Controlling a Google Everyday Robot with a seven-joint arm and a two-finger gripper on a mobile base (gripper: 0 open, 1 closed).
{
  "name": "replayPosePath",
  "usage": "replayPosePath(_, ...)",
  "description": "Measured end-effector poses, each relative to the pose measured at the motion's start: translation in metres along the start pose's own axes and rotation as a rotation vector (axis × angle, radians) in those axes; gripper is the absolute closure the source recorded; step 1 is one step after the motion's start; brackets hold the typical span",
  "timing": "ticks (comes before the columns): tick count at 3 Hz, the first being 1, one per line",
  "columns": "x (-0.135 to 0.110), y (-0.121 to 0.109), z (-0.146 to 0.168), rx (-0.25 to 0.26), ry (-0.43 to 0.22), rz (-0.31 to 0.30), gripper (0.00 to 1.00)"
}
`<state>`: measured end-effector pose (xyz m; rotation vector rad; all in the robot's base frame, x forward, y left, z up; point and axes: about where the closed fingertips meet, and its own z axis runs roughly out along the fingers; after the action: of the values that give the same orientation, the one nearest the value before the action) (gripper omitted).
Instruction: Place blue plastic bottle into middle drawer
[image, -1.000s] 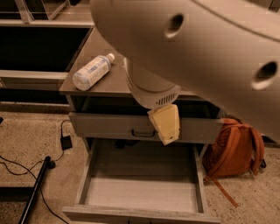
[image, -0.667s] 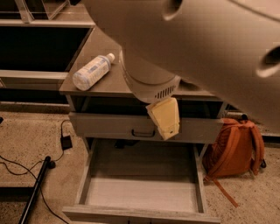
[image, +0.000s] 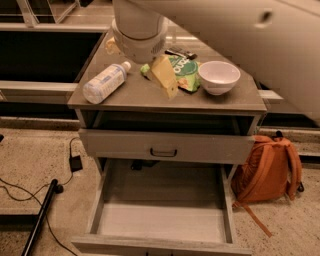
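The blue plastic bottle (image: 105, 82) lies on its side on the left part of the cabinet top (image: 150, 100), white cap pointing toward the back right. The middle drawer (image: 160, 222) is pulled out below, with its pale plank floor bare. My gripper (image: 166, 82) hangs from the big white arm (image: 140, 30) over the middle of the cabinet top, a short way right of the bottle and not touching it. It holds nothing that I can see.
A white bowl (image: 219, 76), a green snack bag (image: 184, 69) and a small dark item (image: 180, 52) sit on the right of the top. The upper drawer (image: 162, 146) with a dark handle is closed. An orange backpack (image: 267, 170) leans at the right. Cables (image: 75, 162) lie on the floor at the left.
The arm has swung back. The gripper was in front of the upper drawer and is now over the cabinet top, so the bowl and the snack bag show. The bottle has not moved.
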<state>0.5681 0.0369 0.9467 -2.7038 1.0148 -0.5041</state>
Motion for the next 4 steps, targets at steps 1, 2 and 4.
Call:
replayPosePath(1, 0.015, -0.053, 0.04, 0.0, -0.051, -0.094, 0.0)
replayPosePath(2, 0.017, -0.105, 0.089, -0.022, -0.108, -0.148, 0.0)
replayPosePath(4, -0.009, -0.128, 0.158, -0.142, -0.176, -0.185, 0.18)
